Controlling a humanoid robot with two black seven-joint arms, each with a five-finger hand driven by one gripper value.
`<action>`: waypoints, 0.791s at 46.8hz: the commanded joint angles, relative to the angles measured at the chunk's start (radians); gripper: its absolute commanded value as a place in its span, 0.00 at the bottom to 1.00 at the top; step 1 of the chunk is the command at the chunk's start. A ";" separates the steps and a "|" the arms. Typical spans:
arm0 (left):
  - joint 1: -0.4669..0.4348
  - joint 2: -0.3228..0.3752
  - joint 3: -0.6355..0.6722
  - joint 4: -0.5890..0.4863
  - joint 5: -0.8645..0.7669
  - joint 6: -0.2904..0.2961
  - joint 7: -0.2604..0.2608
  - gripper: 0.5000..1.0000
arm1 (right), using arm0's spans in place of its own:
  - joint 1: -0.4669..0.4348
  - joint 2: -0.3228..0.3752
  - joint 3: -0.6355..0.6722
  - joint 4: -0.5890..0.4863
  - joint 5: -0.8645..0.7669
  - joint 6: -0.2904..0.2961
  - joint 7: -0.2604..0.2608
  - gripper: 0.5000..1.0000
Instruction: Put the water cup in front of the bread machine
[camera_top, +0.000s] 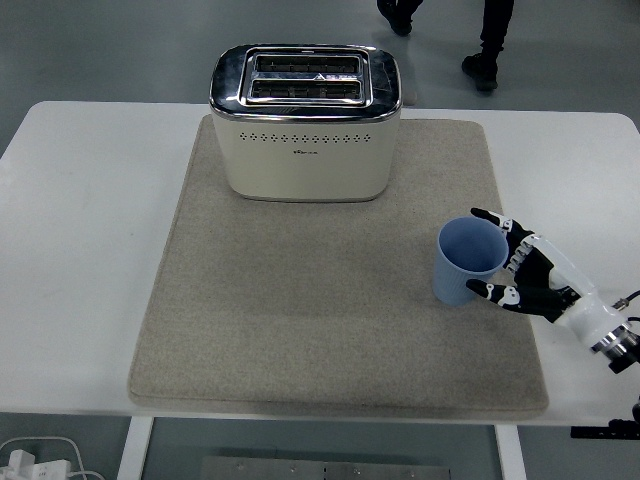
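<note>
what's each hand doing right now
left hand: not in view
right hand: open, fingers spread around the blue cup, not yet gripping it

Single head view, high, facing down over table (80, 250).

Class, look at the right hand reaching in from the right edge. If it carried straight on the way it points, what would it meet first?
The cup. The right hand points left, fingers spread around the cup's right side, with nothing between hand and cup. Whether the fingers already touch it cannot be told from this view.
</note>
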 joint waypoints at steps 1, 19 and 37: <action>0.000 0.000 0.000 0.000 0.000 0.000 0.000 1.00 | 0.000 0.007 0.000 0.000 0.000 -0.003 0.000 0.85; 0.000 0.000 0.000 0.000 0.000 0.000 0.000 1.00 | 0.000 0.055 -0.003 -0.003 -0.017 -0.020 -0.002 0.85; 0.000 0.000 0.000 0.000 0.000 0.000 0.000 1.00 | 0.003 0.084 -0.003 -0.035 -0.020 -0.023 -0.002 0.85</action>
